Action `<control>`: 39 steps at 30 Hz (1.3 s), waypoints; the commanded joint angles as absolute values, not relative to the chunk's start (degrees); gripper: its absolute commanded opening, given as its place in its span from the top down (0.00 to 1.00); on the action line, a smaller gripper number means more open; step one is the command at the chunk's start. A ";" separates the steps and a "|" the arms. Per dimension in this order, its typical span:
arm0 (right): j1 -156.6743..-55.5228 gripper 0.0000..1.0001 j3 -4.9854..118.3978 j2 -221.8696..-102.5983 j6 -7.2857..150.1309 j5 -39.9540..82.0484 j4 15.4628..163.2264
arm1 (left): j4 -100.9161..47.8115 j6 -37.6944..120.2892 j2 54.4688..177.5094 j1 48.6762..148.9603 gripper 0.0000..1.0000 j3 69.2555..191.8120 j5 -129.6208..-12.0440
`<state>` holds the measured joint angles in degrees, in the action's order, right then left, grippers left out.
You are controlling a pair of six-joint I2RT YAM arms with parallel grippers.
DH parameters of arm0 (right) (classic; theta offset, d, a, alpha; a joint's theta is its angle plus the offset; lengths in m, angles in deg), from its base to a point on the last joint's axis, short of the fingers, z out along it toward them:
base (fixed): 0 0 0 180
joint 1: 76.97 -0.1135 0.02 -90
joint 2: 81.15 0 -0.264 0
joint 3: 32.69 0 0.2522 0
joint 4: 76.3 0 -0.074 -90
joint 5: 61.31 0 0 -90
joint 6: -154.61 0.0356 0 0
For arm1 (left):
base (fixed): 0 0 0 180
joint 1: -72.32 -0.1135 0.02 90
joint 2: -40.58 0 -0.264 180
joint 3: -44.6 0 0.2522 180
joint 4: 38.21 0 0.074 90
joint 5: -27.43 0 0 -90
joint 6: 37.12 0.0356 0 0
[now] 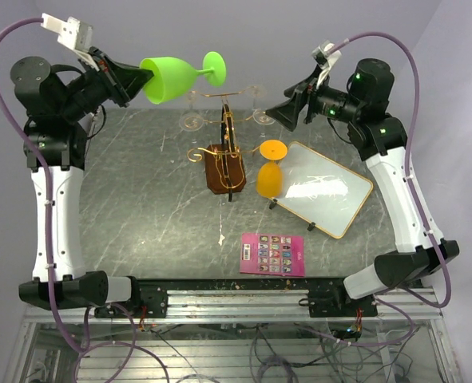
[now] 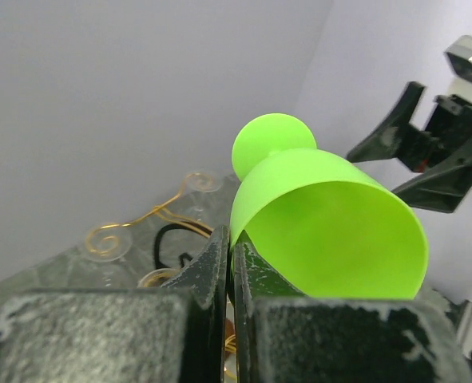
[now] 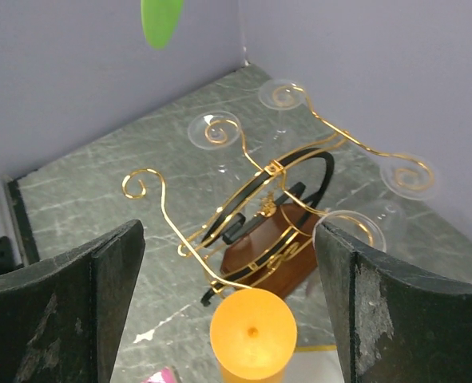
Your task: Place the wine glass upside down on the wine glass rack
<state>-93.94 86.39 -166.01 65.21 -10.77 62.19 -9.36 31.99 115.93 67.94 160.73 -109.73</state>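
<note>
Fingers (image 2: 212, 271) of raised left arm (image 1: 56, 199) pinch green wine glass (image 1: 172, 77) rim.

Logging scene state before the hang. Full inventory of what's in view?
green wine glass: 1, green, midair, left of rack
wine glass rack: 1, gold wire, brown base, table centre
orange wine glass: 1, orange, upside down on rack
clear wine glasses: 4, transparent, on rack arms
whiteboard: 1, white, right of rack
pink card: 1, pink, near edge
table: 1, grey marble
left gripper: 1, black, shut on green glass rim
right gripper: 1, black, open, empty
</note>
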 commanded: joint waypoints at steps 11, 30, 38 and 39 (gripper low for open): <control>-99.45 0.24 90.39 -172.18 75.51 -13.69 68.14 | -14.36 32.83 117.92 79.35 0.93 157.04 -106.98; -100.71 0.79 91.55 -174.48 77.52 -5.41 66.88 | -10.41 41.04 118.80 83.78 0.93 156.28 -104.85; -100.72 0.99 92.22 -174.65 75.97 -3.17 65.88 | -10.70 40.37 119.20 84.36 0.93 156.09 -105.42; -100.77 1.00 92.17 -174.59 75.62 -2.87 65.74 | -11.06 40.00 119.16 84.36 0.93 155.76 -105.65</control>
